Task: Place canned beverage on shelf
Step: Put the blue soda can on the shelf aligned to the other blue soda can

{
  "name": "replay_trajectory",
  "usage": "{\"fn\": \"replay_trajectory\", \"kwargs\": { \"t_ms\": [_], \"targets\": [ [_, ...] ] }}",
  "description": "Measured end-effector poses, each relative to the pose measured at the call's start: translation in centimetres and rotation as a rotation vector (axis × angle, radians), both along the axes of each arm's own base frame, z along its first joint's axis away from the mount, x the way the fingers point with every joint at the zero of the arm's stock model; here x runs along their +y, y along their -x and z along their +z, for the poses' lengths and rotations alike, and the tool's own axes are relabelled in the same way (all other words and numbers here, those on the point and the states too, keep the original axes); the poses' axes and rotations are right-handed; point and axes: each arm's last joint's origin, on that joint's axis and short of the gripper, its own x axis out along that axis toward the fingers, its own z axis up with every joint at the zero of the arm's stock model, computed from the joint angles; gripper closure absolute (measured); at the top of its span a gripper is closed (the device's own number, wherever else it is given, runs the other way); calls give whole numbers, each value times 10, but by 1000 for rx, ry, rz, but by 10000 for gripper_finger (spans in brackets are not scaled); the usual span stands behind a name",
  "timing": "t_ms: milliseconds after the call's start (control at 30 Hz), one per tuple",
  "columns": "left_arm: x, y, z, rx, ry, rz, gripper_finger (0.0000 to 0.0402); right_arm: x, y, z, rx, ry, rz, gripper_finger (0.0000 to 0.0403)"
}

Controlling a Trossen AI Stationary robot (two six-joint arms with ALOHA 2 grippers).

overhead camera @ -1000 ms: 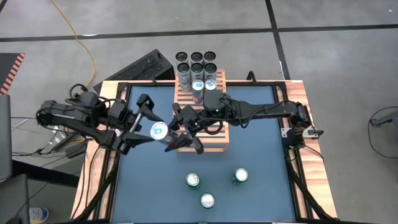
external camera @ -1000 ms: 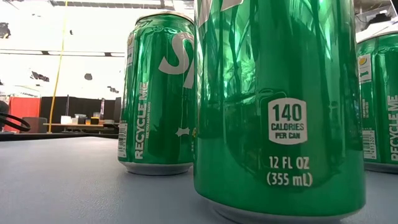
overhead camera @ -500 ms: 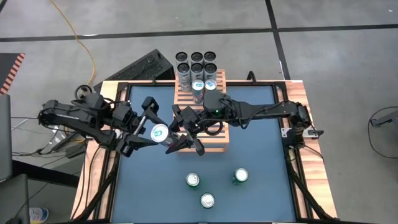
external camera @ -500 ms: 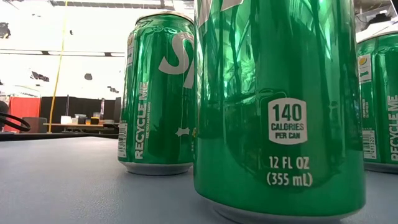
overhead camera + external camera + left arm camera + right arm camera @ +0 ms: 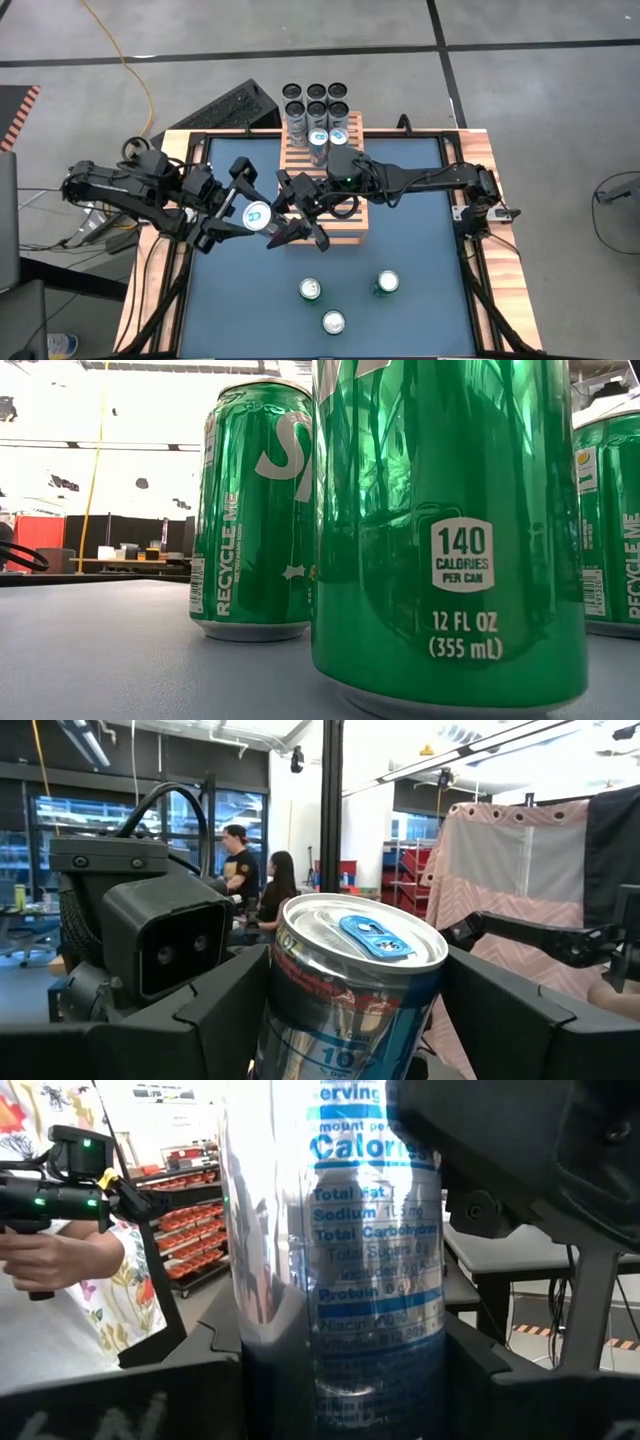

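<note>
Silver can [image 5: 257, 212] with a blue tab, up off the worktop [image 5: 420, 250], hanging just off the near left corner of the shelf [image 5: 350, 222], on the side toward the worktop's left edge. Long axis about upright, lid facing up. Clamped across its upper body by the jaws of the left gripper [image 5: 244, 207], dark fingers [image 5: 230, 1010] pressed to both sides in the left wrist view. Flanked lower down, from the shelf side, by the right gripper [image 5: 298, 232]; jaws closing on the can or merely standing beside it: cannot tell. Looks like a handover between the arms, not yet settled. Deciding relation: bare slats just beyond the can toward the worktop's right edge, right arm already reaching over the shelf, so nearer the goal. Eight more cans [image 5: 328, 137] upright at the shelf's far end. Three green cans [image 5: 311, 289] standing toward the worktop's near edge, well apart from both grippers.
</note>
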Motion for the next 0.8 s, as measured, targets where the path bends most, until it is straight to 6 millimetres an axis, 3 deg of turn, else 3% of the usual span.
{"fn": "replay_trajectory", "kwargs": {
  "t_ms": [300,600,800],
  "targets": [
    [0,-1,-1,16,26,7,151,0,0,-1,19,-23,-8,180],
    [1,-2,-2,31,40,19,124,-1,-1,-2,31,-26,-27,224],
    [0,-6,-4,42,43,17,114,-1,-1,-2,40,-24,-28,222]
  ]
}}
